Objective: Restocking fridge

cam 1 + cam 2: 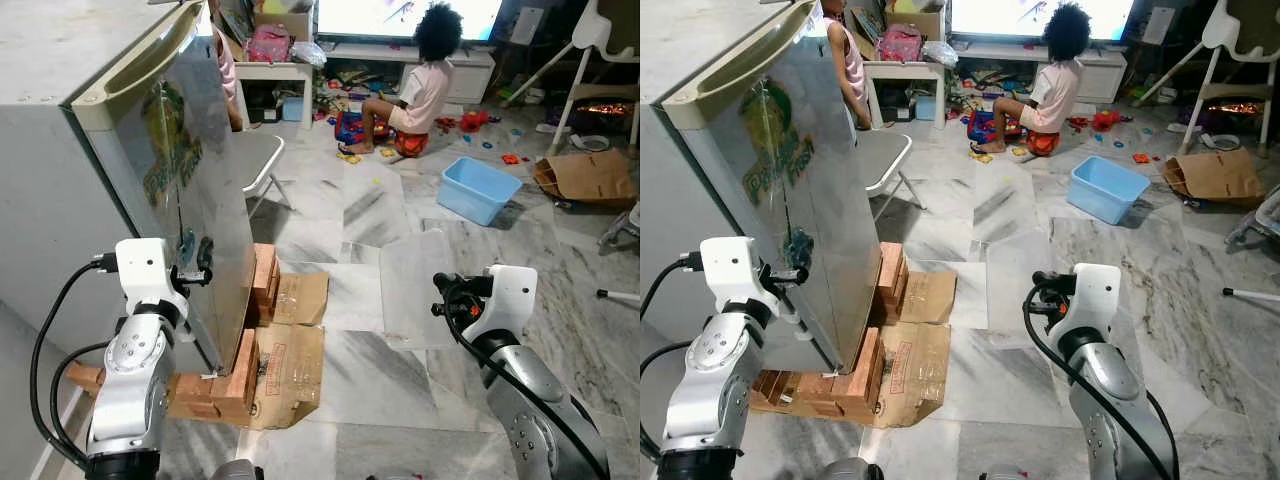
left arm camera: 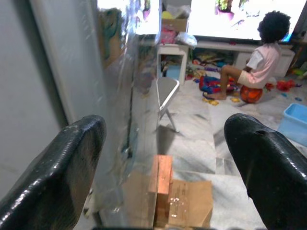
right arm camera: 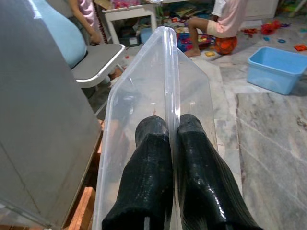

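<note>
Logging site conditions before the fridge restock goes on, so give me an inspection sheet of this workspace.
Surface: marble floor, flattened cardboard at fridge base.
Job's things: fridge standing on bricks; clear plastic tray.
Clutter: blue bin, scattered toys, folding chair.
Grippers: left gripper open by the fridge; right gripper shut on the tray's rim.
Cables: black cables along both arms.
Surroundings: a person sitting, another behind the fridge.

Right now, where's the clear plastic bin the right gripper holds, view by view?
Left eye view: clear plastic bin at centre-right, just left of the right gripper.
Right eye view: bin near centre, faint against the marble floor.
Left wrist view: not in it.
Right wrist view: bin wall up the middle, pinched between the fingers.
Shared landmark: blue tub.
</note>
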### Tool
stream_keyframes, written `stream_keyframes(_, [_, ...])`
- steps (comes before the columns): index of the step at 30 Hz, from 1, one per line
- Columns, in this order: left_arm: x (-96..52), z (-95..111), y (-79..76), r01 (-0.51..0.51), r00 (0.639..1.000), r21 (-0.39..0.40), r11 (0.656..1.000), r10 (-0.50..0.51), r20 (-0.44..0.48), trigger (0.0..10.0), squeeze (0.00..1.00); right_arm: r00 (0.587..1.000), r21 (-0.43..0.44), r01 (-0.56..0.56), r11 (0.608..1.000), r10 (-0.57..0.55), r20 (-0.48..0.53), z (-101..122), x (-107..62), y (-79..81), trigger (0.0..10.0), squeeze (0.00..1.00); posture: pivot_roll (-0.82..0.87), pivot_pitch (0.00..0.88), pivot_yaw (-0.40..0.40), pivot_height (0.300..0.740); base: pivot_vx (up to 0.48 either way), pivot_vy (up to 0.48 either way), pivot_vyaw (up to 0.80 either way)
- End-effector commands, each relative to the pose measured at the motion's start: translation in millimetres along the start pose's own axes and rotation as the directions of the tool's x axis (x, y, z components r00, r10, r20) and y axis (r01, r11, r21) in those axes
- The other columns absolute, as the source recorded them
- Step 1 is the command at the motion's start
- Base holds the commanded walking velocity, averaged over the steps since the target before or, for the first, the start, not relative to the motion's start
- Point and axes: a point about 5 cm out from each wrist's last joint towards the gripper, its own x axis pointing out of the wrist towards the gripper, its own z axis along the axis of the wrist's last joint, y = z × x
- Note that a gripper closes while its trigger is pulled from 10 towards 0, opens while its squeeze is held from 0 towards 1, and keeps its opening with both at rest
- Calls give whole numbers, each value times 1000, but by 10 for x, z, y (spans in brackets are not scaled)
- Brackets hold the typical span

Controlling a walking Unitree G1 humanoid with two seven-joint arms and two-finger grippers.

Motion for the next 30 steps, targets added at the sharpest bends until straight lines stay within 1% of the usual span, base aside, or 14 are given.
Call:
stream_keyframes(1, [27, 17, -2, 2, 1000, 1, 1000, -2, 14, 10000, 0, 1000, 2, 12, 1000, -12, 26, 50, 3, -15, 10000, 0, -55, 0, 3, 740, 0, 0, 0])
stream_keyframes(2, [29, 16, -4, 2, 1000, 2, 1000, -2, 15, 10000, 0, 1000, 0, 12, 1000, -12, 26, 52, 2, -16, 10000, 0, -55, 0, 3, 740, 0, 0, 0])
stream_keyframes(4, [33, 16, -7, 3, 1000, 3, 1000, -3, 16, 10000, 0, 1000, -33, 13, 999, -13, 18, 56, 3, -20, 10000, 0, -54, 0, 3, 740, 0, 0, 0])
stream_keyframes(30, [33, 16, -7, 3, 1000, 3, 1000, -3, 16, 10000, 0, 1000, -33, 13, 999, -13, 18, 56, 3, -20, 10000, 0, -54, 0, 3, 740, 0, 0, 0])
